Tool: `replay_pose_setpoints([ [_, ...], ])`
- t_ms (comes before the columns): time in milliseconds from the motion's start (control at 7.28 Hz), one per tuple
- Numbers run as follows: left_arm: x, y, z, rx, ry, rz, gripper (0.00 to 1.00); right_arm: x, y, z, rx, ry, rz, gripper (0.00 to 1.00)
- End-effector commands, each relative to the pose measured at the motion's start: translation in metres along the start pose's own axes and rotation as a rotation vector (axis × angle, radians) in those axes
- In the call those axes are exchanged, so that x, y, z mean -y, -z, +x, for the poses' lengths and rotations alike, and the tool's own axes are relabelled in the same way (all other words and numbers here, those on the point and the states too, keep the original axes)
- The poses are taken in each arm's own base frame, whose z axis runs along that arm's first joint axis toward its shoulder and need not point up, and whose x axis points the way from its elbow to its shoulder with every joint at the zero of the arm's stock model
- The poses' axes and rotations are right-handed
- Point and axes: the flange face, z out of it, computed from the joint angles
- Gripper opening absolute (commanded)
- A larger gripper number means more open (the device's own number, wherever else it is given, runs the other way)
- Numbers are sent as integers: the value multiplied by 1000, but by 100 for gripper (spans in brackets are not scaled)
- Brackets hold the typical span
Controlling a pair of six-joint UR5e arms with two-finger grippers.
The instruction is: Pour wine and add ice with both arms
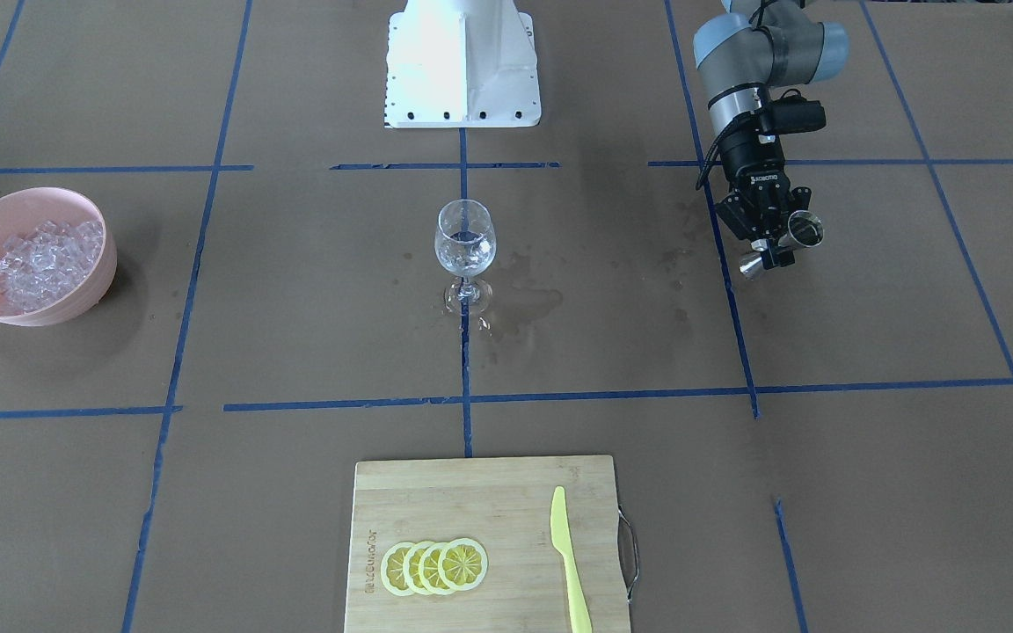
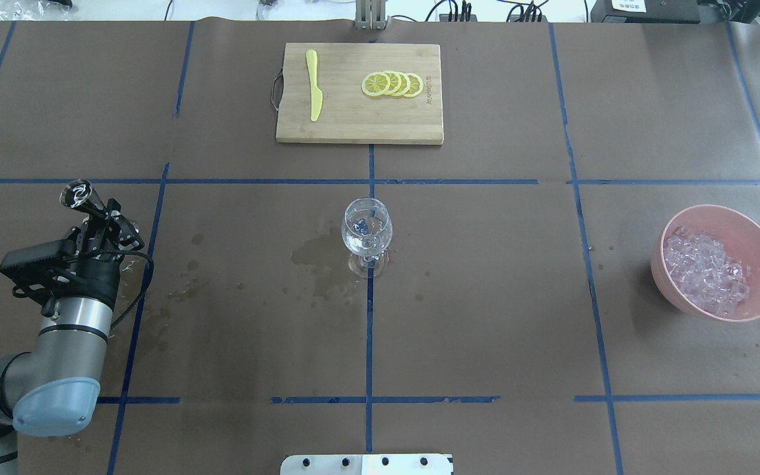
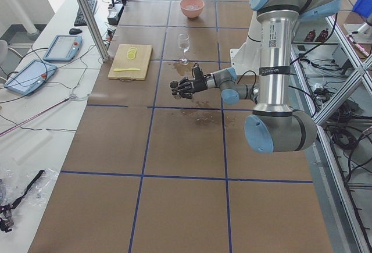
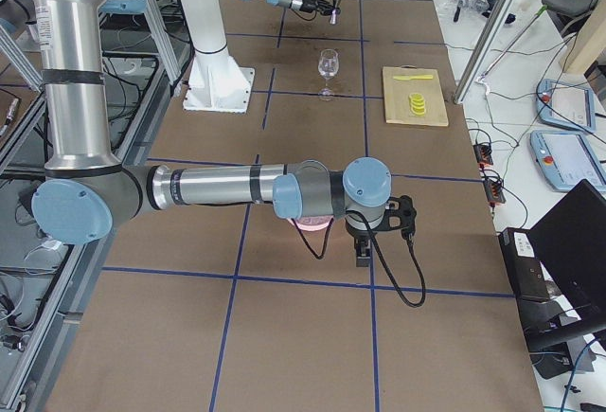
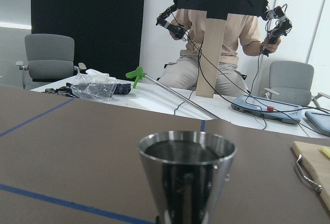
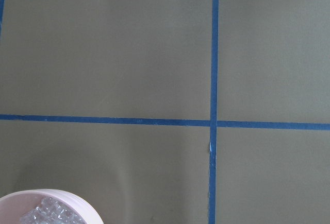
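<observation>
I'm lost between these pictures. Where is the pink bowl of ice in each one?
Front-facing: pink bowl at the left edge.
Overhead: bowl at the right.
Exterior left: bowl at the top.
Exterior right: centre, mostly hidden under the right arm.
Left wrist: not in it.
Right wrist: its rim in the bottom left corner.
Shared landmark: the wine glass, mid-table in all four exterior views.

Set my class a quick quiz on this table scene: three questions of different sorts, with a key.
1. True or false: the wine glass lies on its side.
2. What does the left gripper hold? A) a spoon B) a metal jigger C) a bottle
3. Fill in: the ice sits in a pink ____.
Key: 1 false, it stands upright; 2 B; 3 bowl.
</observation>
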Motion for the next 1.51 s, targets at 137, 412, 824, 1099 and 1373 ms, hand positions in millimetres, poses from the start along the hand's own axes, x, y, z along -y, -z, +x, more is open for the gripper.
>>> replay_pose_setpoints([
  [137,45,-16,15,-12,-27,49,0,-2,-2,2,5,-5,-5,100],
  [412,58,-12,24,-61,-34,60,0,-1,0,0,6,-2,-1,100],
  [824,69,-6,63,-97,-136,71,0,1,17,-30,13,-67,37,100],
  [1099,76,0,95,-135,-205,52,0,0,16,-83,27,-109,34,100],
  [1373,80,7,129,-196,-231,-2,0,-14,4,-139,26,-121,10,100],
])
